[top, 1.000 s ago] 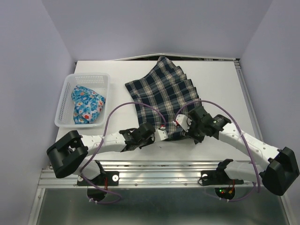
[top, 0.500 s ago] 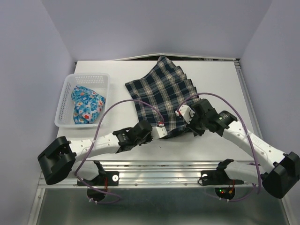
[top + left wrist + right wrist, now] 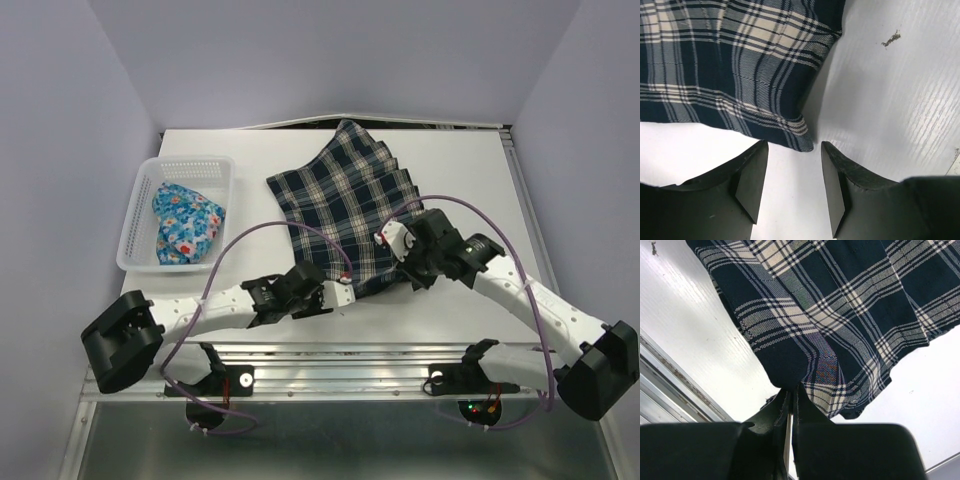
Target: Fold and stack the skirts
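Seen from above, the plaid skirt (image 3: 345,200) lay spread on the white tabletop (image 3: 450,170), roughly at its middle. Its pleats fanned toward the far right, and its near edge faced the arms. Well apart to its left stood a white lattice basket (image 3: 187,161) with the floral skirt (image 3: 187,228) bunched inside it — bright blue with red and white flowers. The left arm (image 3: 220,305) reached low along the near side of the tabletop, its tip at the plaid skirt's near corner. The right arm (image 3: 520,295) came in from the right and met the same near edge a little farther along. Purple cables (image 3: 290,225) looped over both arms. In the left wrist view, the left fingers (image 3: 752,182) stood moderately apart with only bare tabletop between them. The pointed corner of the plaid skirt lay just ahead of the gap, touching neither finger, and a small dark speck (image 3: 890,39) marked the tabletop beyond. In the right wrist view, the right fingers (image 3: 771,415) were pressed together on the plaid skirt's edge — the cloth drew into a pinched peak at their tips and spread out in folds beyond. A metal rail (image 3: 670,372) ran along the tabletop's edge at the lower left.
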Robot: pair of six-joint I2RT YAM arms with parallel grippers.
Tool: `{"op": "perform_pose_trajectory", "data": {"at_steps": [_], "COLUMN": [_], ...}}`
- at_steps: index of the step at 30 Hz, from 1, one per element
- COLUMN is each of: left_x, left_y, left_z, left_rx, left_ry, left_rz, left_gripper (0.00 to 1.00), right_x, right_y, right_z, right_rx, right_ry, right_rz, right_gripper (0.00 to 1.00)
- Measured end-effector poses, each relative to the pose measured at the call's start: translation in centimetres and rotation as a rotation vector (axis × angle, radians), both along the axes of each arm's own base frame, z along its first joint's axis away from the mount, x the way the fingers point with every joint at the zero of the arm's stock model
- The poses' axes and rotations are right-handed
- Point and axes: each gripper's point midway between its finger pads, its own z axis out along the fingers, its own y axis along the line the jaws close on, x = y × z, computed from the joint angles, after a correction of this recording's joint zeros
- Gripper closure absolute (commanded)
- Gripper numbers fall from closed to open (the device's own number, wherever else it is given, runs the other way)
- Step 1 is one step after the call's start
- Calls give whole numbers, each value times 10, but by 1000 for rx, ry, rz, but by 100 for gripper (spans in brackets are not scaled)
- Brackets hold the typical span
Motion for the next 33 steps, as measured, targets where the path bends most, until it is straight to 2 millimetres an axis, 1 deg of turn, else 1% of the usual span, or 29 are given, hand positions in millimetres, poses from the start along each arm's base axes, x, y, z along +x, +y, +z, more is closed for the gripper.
{"op": "perform_pose_trajectory", "data": {"at_steps": [4, 7, 8, 9, 10, 14, 17, 19, 21, 23, 27, 28, 29, 30, 32, 33], "left_x": [-4, -5, -4, -2, 0, 5, 7, 7, 8, 7, 3, 1, -5, -10, -23, -30], "left_y": [0, -1, -2, -5, -7, -6, -3, 0, 0, -1, -8, -8, -6, -5, 0, 1], "left_z": [-21, -30, -31, -30, -30, -33, -30, -22, -7, 17, 55, 59, 64, 66, 72, 76], "left_rx": [53, 75, 75, 72, 72, 90, 94, 86, 56, 15, -52, -52, -56, -56, -44, -38], "left_ry": [40, 57, 53, 49, 44, 31, 19, 4, -17, -41, -59, -60, -53, -46, -15, 9], "left_rz": [-12, -17, -17, -15, -12, 13, 27, 35, 33, 23, -29, -51, -86, -110, -174, -205], "left_gripper": [42, 48, 56, 62, 72, 100, 100, 100, 100, 100, 100, 100, 100, 100, 100, 100], "right_x": [4, 12, 15, 17, 18, 24, 27, 26, 24, 20, 16, 16, 16, 16, 13, 11], "right_y": [4, 7, 8, 8, 8, 6, 0, -5, -12, -17, -24, -25, -26, -26, -28, -29], "right_z": [3, 13, 17, 20, 22, 30, 33, 35, 39, 46, 76, 83, 97, 104, 122, 128], "right_rx": [14, 45, 59, 69, 75, 91, 89, 81, 74, 67, 73, 77, 86, 92, 105, 107], "right_ry": [14, 8, 2, 0, -2, -18, -28, -34, -49, -67, -128, -143, -173, -186, -216, -219], "right_rz": [-17, -45, -57, -65, -71, -94, -112, -121, -128, -130, -124, -122, -117, -116, -110, -107], "right_gripper": [99, 99, 99, 99, 99, 99, 99, 99, 99, 99, 99, 99, 99, 99, 99, 99]}}
